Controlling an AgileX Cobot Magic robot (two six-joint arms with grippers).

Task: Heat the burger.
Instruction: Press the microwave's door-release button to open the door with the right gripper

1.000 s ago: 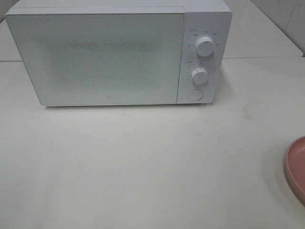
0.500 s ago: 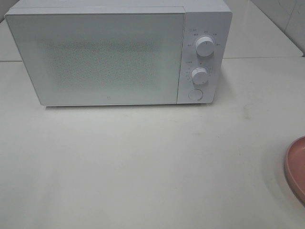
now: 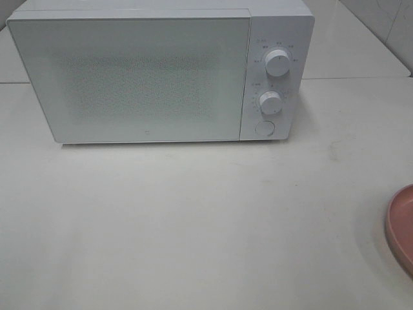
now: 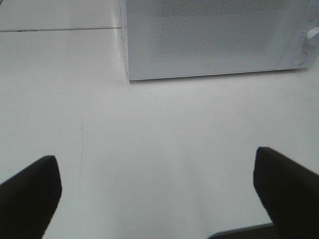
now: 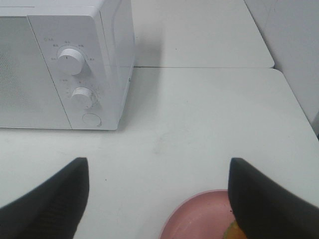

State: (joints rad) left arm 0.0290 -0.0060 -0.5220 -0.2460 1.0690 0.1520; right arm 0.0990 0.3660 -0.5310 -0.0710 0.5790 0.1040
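**Item 1, burger** [image 5: 231, 232]: only a golden-orange sliver of bun shows, at the edge of the right wrist view. It sits on the pink plate, close by one finger of the right gripper. The rest is cut off by the frame, so its layers cannot be told.

**Item 2, pink plate** [image 3: 400, 227]: round with a raised rim. It lies on the table at the near right edge of the high view, partly out of frame and well apart from the microwave.

**Item 3, right gripper** [image 5: 159, 204]: dark fingers [image 5: 50, 204] spread wide, holding nothing. It hangs above the table, with the plate's rim showing between the fingers.

**Item 4, left gripper** [image 4: 157, 199]: fingers spread wide, with nothing between them but bare tabletop. It is above the table on the left side, facing the microwave door.

**Item 5, table** [image 3: 193, 219]: white and smooth, with faint scuffs. A seam runs behind the microwave.

**Item 6, microwave** [image 3: 129, 77]: white, standing at the far side of the table. Its door is shut and has a speckled window. The control panel is to the right of the door.

- **Upper knob** [image 3: 277, 62]: white and round.
- **Lower knob** [image 3: 270, 102]: white and round, directly under the upper knob.
- **Round button** [image 3: 264, 128]: at the foot of the panel.
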